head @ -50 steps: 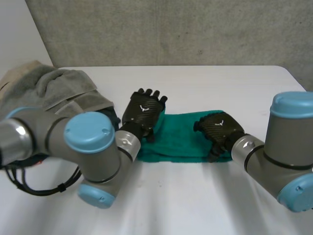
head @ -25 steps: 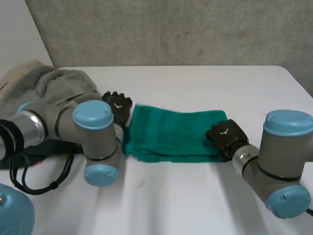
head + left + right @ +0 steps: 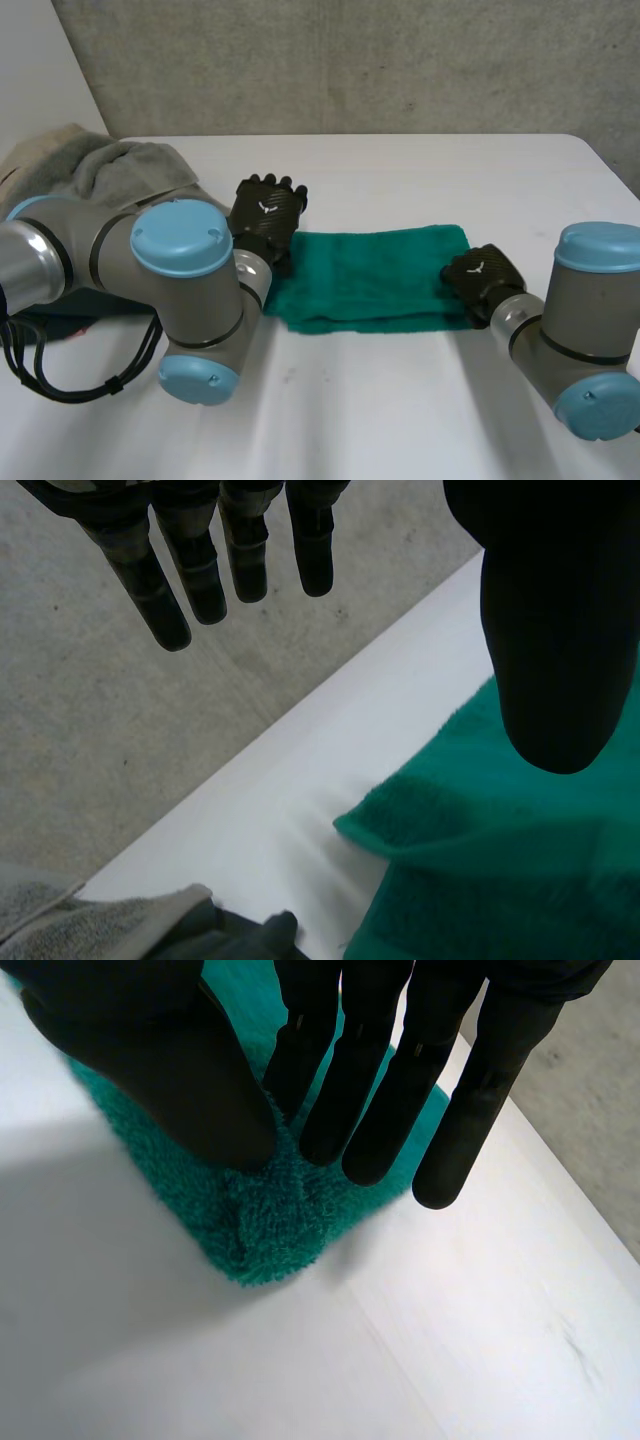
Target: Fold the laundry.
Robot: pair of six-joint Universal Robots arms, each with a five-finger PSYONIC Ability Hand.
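White table (image 3: 400, 170) carries a folded green towel (image 3: 365, 275) lying lengthwise left to right, left hand (image 3: 265, 208) spread empty beside its left end, right hand (image 3: 483, 275) pinching its right corner.

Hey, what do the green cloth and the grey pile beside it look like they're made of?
The green cloth: probably terry towelling, matte, judging by the fuzzy looped nap at its corner. The grey pile: seemingly similar towelling, nubbly and draped, though its weave is less clear.

Looks like a robot lab to me. Bare grey wall (image 3: 350, 60), plain white table (image 3: 380, 420), grey robot arms (image 3: 185, 290) at its near edge.
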